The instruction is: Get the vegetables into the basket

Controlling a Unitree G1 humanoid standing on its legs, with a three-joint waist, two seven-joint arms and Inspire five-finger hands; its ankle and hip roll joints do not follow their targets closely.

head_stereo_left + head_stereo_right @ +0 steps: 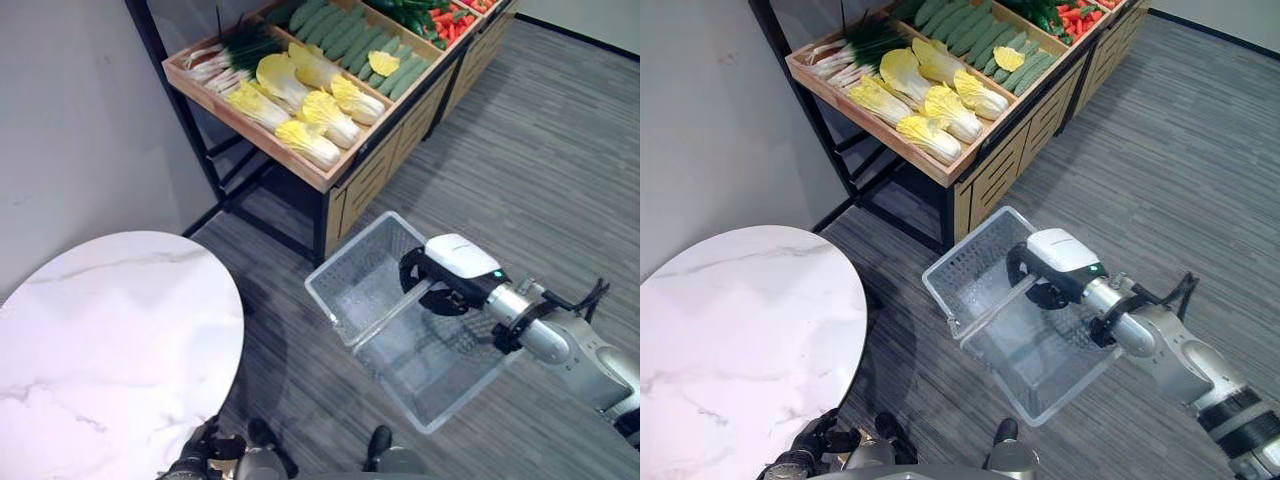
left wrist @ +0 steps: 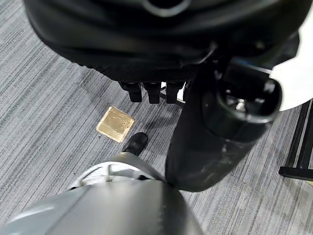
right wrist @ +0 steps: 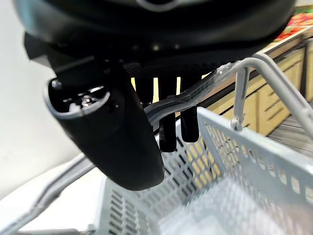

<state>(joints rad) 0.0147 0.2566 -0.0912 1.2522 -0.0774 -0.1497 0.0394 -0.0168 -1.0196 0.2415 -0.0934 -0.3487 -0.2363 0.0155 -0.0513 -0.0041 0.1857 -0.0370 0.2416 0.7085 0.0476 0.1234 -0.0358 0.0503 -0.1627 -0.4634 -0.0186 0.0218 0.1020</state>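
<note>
Grey plastic basket (image 1: 420, 345) hangs over the floor beside the vegetable shelf (image 1: 330, 180); your right robot hand (image 1: 440, 272) curls round its handle (image 3: 195, 93). The cabbages (image 1: 300, 100) lie on the shelf. Your left robot hand (image 2: 151, 90) hangs low, fingers open, holding nothing.

- The left hand (image 2: 161, 54) hangs above a grey striped carpet floor (image 2: 44, 112), its dark bulk along one edge of the view.
- Its fingers (image 2: 149, 91) show as short stubs in a row, holding nothing.
- The thumb (image 2: 220, 132) stands out large and dark beside them, also holding nothing.
- A small square brass plate (image 2: 115, 124) lies flat in the floor, just past the fingertips.
- A black metal frame leg (image 2: 298, 152) stands on the floor at the side, near the thumb.
</note>
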